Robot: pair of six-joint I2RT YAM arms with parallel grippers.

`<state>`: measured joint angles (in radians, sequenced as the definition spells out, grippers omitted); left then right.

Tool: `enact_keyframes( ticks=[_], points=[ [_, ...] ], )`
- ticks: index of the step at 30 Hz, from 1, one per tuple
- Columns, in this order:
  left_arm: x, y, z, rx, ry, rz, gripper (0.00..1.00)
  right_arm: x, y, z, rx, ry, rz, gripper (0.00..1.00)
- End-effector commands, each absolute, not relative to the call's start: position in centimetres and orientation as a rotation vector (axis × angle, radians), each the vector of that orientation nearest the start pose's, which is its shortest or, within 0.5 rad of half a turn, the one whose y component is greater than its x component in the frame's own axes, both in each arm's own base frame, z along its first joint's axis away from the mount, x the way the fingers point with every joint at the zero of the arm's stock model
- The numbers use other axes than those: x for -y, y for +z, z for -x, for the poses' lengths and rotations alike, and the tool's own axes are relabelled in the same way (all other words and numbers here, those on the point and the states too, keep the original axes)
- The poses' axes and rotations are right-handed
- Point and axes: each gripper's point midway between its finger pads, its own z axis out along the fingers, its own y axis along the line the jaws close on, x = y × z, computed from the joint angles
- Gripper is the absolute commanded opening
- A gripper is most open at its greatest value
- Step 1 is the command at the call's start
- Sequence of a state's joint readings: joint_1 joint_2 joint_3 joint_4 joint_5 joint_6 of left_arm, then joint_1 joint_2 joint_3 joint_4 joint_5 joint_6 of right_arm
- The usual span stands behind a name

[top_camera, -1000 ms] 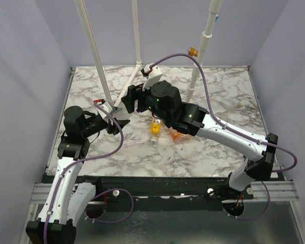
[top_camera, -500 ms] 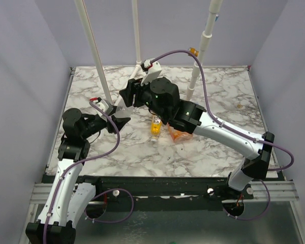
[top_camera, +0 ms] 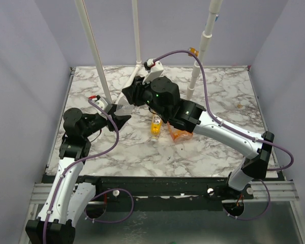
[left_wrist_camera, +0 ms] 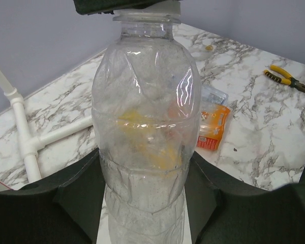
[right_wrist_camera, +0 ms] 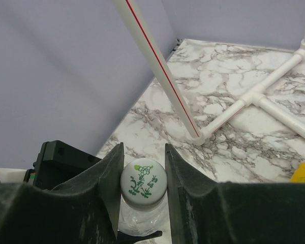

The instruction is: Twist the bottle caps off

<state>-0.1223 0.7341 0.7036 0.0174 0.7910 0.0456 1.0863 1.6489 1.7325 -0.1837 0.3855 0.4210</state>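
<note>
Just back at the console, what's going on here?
The left gripper grips a small clear plastic bottle around its body. The right gripper is clamped on its white round screw cap with green print, which looks seated on the neck. A slender yellow-orange bottle and a squat orange one rest on the marble table.

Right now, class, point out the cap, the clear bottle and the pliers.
cap (right_wrist_camera: 144, 184): right wrist view, on its printed top.
clear bottle (left_wrist_camera: 145, 127): left wrist view, on the middle of its body.
pliers (left_wrist_camera: 280, 76): left wrist view, on a yellow handle.
</note>
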Motion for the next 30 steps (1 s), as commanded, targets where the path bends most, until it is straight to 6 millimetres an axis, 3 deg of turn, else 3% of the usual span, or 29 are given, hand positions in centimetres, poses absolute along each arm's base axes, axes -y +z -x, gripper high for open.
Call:
enact_keyframes(
  ticks=[1,8,11,19,25,30],
  points=[
    [15.4,30.0,-25.7,-1.444,-0.673,-0.711,0.29,-43.4,41.0,-28.4,-1.666,0.857,0.270,0.19],
    [16.7,31.4,-25.1,-1.446,-0.802,-0.698,0.28,-44.7,42.8,-26.6,-1.569,1.004,0.421,0.01],
    [17.6,33.1,-23.9,-1.432,-0.910,-0.712,0.27,-44.8,44.5,-24.6,-1.451,1.134,0.567,0.01],
    [19.3,36.3,-20.3,-1.403,-1.163,-0.770,0.26,-44.0,46.4,-17.9,-1.188,1.434,0.985,0.01],
    [19.8,37.7,-19.1,-1.381,-1.225,-0.789,0.26,-43.9,46.5,-15.3,-1.075,1.529,1.118,0.01],
    [20.0,38.1,-18.5,-1.373,-1.255,-0.814,0.26,-44.1,45.9,-15.2,-1.088,1.531,1.154,0.01]
  ],
)
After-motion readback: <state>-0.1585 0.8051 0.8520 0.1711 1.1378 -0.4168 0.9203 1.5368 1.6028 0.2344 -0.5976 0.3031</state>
